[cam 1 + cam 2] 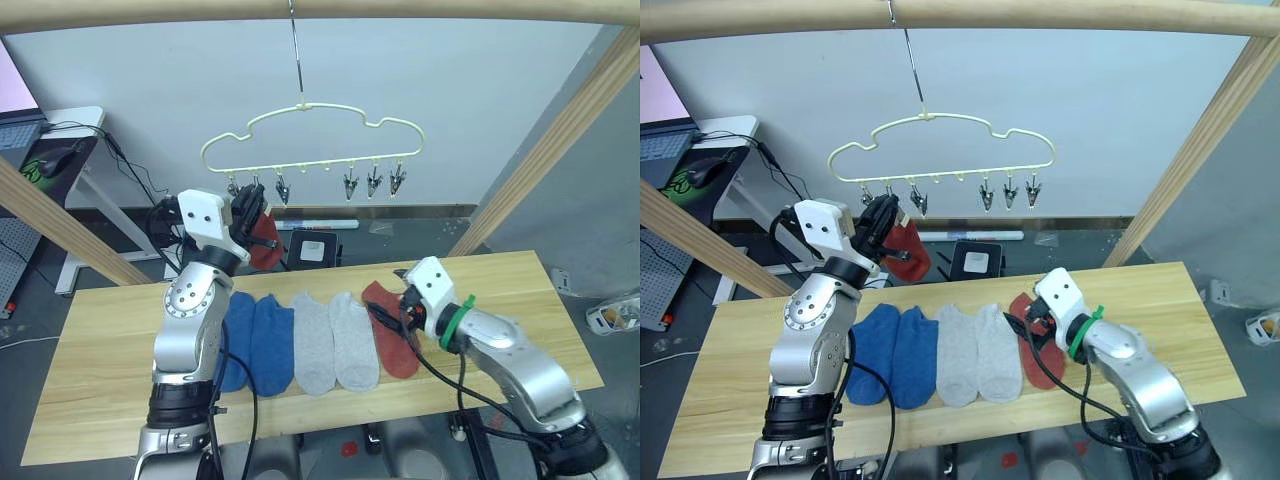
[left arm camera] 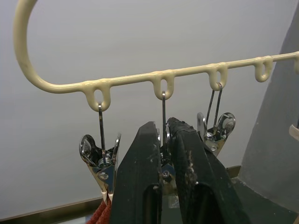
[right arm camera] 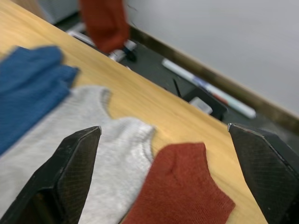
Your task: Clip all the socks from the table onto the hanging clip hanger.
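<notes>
1. Nearest the camera, the right tool (image 1: 400, 300) hovers low over the table (image 1: 100, 390), its two black fingers (image 3: 70, 163) spread wide and holding nothing, just above the one red sock (image 1: 392, 338) lying on the wood.
2. Five socks lie side by side in a row on the table: two blue socks (image 1: 257, 342) on the robot's left, two grey socks (image 1: 333, 340) in the middle, and the red one at the right end, touching the grey pair.
3. Higher up, the left tool (image 1: 250, 210) is raised to the clip hanger (image 1: 312, 150), which hangs by its long hook from a wooden pole (image 1: 320, 8); its fingers (image 2: 145, 186) are pressed together around the second clip (image 2: 164, 161) from the hanger's left end.
4. A second red sock (image 1: 265, 243) dangles below the hanger's leftmost clip (image 2: 100, 161), apparently already fastened there.
5. Judging by this, one sock is hung and the work appears to be moving to the next clip, with five socks left.
6. Next, the right tool would likely need to lower and pinch the red sock near its cuff, then lift it to the clip the left tool is squeezing.
</notes>
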`<state>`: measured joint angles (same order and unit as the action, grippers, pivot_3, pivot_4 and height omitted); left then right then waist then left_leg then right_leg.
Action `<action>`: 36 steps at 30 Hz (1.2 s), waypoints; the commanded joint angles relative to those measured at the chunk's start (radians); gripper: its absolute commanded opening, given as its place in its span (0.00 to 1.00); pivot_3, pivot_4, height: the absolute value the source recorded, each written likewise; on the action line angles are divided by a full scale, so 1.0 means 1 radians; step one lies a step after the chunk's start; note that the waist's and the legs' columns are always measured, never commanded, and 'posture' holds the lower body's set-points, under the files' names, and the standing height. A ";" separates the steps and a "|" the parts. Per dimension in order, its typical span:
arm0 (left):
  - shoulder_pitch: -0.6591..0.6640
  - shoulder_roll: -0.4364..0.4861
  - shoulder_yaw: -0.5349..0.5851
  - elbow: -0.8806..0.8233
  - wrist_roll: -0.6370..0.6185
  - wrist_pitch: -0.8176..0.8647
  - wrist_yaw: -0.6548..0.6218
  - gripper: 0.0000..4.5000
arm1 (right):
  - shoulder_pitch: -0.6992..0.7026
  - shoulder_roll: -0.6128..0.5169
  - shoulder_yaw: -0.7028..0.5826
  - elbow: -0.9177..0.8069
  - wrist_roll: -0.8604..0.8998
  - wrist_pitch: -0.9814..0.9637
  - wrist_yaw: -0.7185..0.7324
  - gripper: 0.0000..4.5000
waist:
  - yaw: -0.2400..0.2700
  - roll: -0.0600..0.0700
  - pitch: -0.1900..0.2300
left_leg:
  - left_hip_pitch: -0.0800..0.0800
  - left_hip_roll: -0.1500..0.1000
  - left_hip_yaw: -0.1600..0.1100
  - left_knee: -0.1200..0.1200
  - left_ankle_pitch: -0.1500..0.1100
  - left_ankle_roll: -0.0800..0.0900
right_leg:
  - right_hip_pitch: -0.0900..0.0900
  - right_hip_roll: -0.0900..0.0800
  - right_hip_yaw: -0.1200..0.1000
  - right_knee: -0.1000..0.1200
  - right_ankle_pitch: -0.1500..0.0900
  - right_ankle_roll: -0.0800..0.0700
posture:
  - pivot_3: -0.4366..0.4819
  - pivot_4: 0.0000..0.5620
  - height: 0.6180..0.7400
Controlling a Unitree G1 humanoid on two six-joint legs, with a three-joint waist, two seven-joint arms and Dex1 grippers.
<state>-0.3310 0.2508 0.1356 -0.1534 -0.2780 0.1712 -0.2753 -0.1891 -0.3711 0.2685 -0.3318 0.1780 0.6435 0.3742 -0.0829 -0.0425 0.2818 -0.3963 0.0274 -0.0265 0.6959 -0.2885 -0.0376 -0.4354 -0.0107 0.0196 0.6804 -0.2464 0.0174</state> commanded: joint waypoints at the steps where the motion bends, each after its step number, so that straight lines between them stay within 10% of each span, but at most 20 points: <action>1: 0.002 0.010 0.006 -0.051 -0.008 0.006 -0.006 0.02 | -0.035 0.073 -0.014 0.124 -0.035 -0.064 -0.057 0.97 | 0.000 0.000 0.000 | 0.000 0.000 0.000 0.000 0.000 0.000 | 0.000 0.000 0.000 0.000 0.000 0.000 | 0.33 0.51 1.00; 15: 0.005 0.013 0.005 -0.067 -0.006 0.023 -0.005 0.02 | -0.112 0.196 -0.036 0.434 -0.125 -0.137 -0.102 0.97 | 0.001 0.002 0.001 | 0.000 0.000 -0.002 -0.001 0.000 0.000 | -0.001 0.000 0.001 0.000 0.000 0.000 | 0.35 0.51 1.00; 29: 0.009 0.018 0.010 -0.086 -0.018 0.046 -0.013 0.01 | -0.125 0.222 -0.060 0.480 -0.149 -0.161 -0.109 0.00 | 0.001 0.002 0.001 | -0.001 0.000 -0.002 -0.002 0.000 0.000 | -0.001 0.000 0.001 0.000 0.000 0.000 | 0.35 0.49 1.00; 36: 0.014 0.058 0.063 -0.162 -0.173 0.173 -0.078 0.01 | -0.146 0.183 0.111 0.213 -0.181 -0.254 0.065 0.00 | -0.003 0.003 0.002 | -0.002 0.001 -0.002 -0.002 0.000 0.000 | -0.004 0.000 0.001 0.000 0.000 0.000 | 0.35 0.47 1.00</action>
<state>-0.3168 0.2948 0.1703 -0.2514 -0.3995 0.3171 -0.3328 -0.3137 -0.1910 0.3353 -0.0258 0.0097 0.4457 0.3962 -0.0857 -0.0400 0.2833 -0.3984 0.0289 -0.0293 0.6932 -0.2887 -0.0376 -0.4397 -0.0102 0.0204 0.6802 -0.2465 0.0175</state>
